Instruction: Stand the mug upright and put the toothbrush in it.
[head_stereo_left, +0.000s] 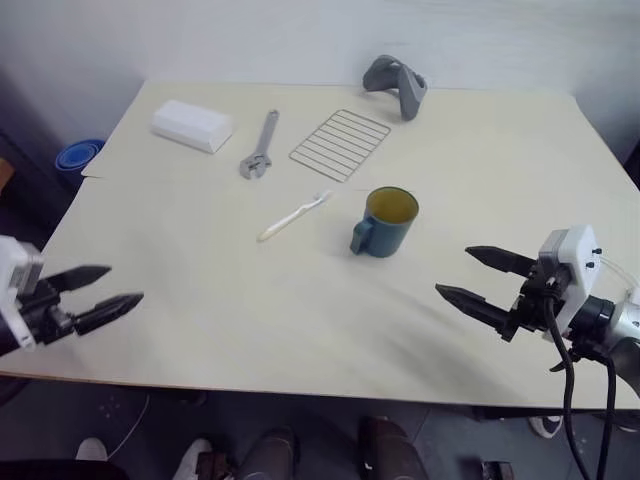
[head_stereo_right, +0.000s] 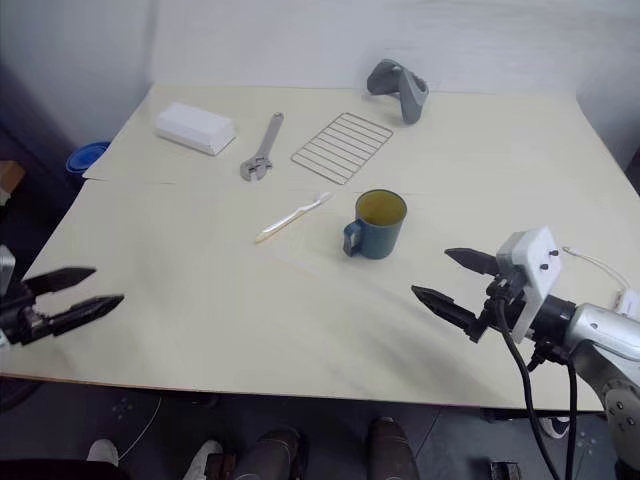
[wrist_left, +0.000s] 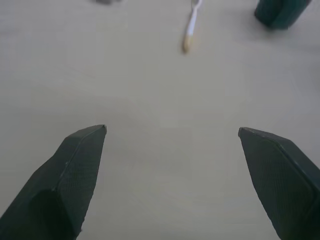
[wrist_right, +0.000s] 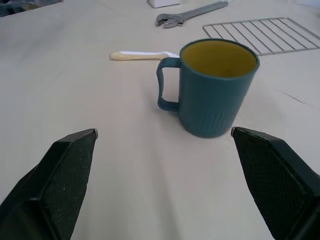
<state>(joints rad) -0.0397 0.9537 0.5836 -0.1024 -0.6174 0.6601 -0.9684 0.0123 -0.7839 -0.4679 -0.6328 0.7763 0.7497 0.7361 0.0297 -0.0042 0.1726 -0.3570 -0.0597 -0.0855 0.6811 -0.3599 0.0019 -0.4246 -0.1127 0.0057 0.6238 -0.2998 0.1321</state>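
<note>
The left gripper (head_stereo_left: 105, 288) hovers over the near left edge of the table (head_stereo_left: 250, 320). Its two fingers are spread wide and nothing is between them. Far ahead of its jaws, toward the middle of the table, lies the toothbrush (head_stereo_left: 294, 216). It rests flat, with its white bristle head pointing away toward the wire rack (head_stereo_left: 340, 145) and its cream handle nearer to the robot. It is well apart from both grippers.

Just beside the toothbrush, on its right, stands the mug (head_stereo_left: 384, 222). It is already upright: the yellow inside faces up and the open mouth is free. Its loop handle points to the left, toward the toothbrush, but the two do not touch. In the right wrist view the mug sits ahead of the right jaws, between the lines of the two fingers, with a stretch of bare table before it.

The right gripper (head_stereo_left: 485, 277) hangs over the near right part of the table, released as well and empty, with its fingers pointing toward the mug.

So I judge that the first half of the task is done, because the mug stands. The second half is not begun: the toothbrush is still on the table and no gripper holds it. What is left is to pick it up and lower it into the mug.
</note>
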